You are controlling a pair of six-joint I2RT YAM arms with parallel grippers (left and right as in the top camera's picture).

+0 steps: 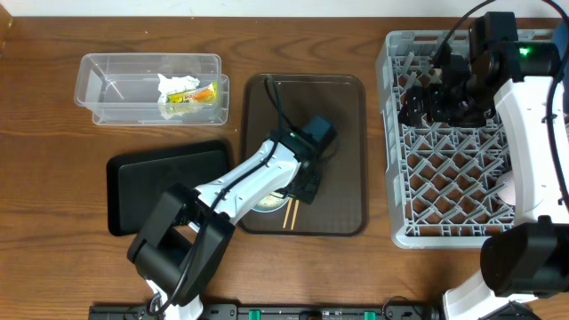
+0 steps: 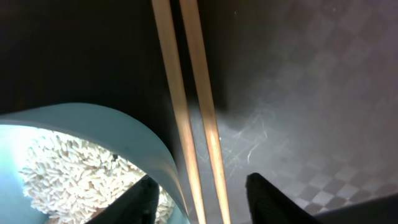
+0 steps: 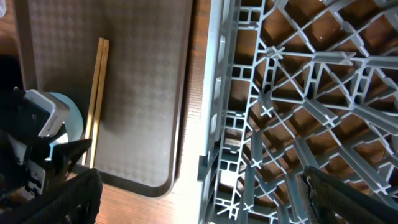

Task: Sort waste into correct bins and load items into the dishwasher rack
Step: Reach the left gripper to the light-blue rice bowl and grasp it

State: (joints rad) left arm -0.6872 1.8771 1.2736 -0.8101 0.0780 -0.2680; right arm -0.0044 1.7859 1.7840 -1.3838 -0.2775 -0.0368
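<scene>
Chopsticks (image 2: pixel 193 124) lie at the near end of the brown serving tray (image 2: pixel 311 93), just right of the rice-filled bowl (image 2: pixel 112 121). The left gripper (image 2: pixel 202 198) is open and straddles both sticks; best to shift right, clear of the bowl rim, before closing. The right gripper (image 3: pixel 205 196) hangs wide open over the dishwasher rack (image 3: pixel 298 93).

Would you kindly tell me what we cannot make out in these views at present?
- Overhead: the left arm hides most of the bowl and all but the lower ends of the chopsticks.
- Overhead: the right arm covers part of the rack; a pale object at its edge cannot be identified.
- Left wrist: the frame edges cut off the bowl and both chopstick ends.
</scene>
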